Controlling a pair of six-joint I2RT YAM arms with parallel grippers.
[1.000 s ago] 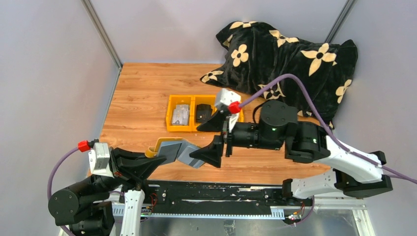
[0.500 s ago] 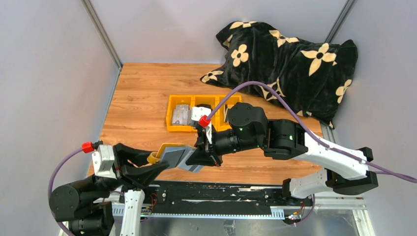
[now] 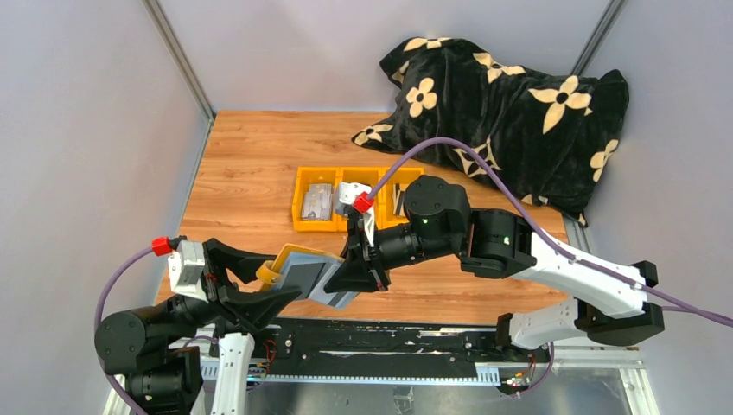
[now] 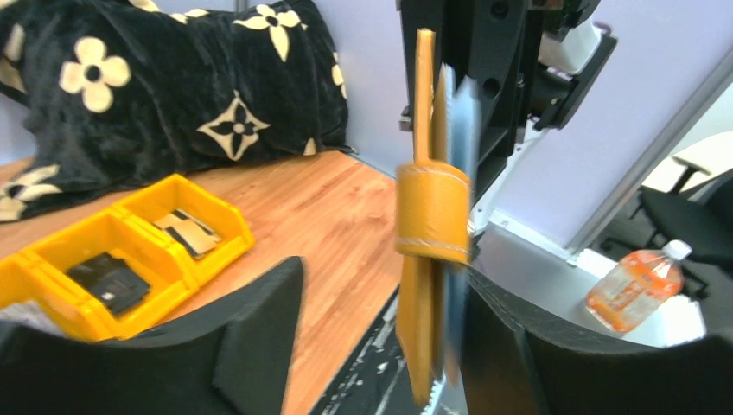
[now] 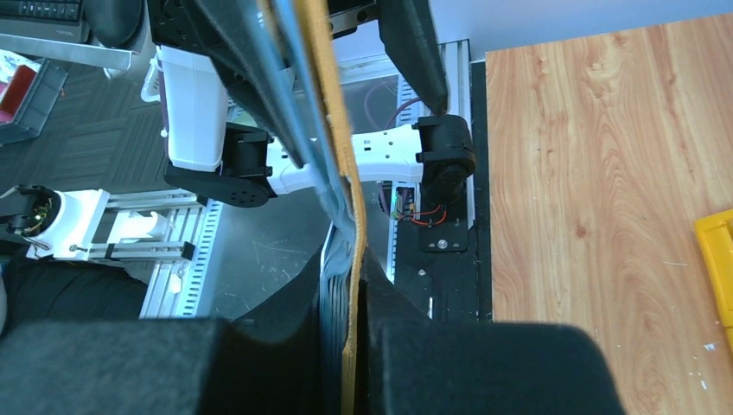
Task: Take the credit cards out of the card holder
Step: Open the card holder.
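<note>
Right gripper [image 3: 350, 275]: jaws pressed together on the small mustard-yellow folding card holder [image 3: 298, 266]. In the right wrist view both black fingers [image 5: 415, 354] pinch the holder's edge with no gap.

Left gripper [image 3: 281, 277]: jaws stand apart. In the left wrist view the holder hangs edge-on between the 2 fingers, with clear space on one side. On the other side, contact with the finger cannot be told.

Card holder: held off the surface, over the near edge of the brown wooden table [image 3: 251, 173], partly unfolded, with its grey-blue inner faces showing from above. Its yellow loop faces the left arm.

Credit cards: thin grey-blue layers show along the holder's edge at the right wrist, but cards cannot be told from the holder's own leaves.

Yellow 3-compartment plastic tray [image 3: 302, 227]: on the table beyond the grippers. Pale grey flat pieces [image 3: 317, 201] lie in its left compartment.

Black blanket with cream flowers [image 3: 519, 112]: bunched at the far right corner.
</note>
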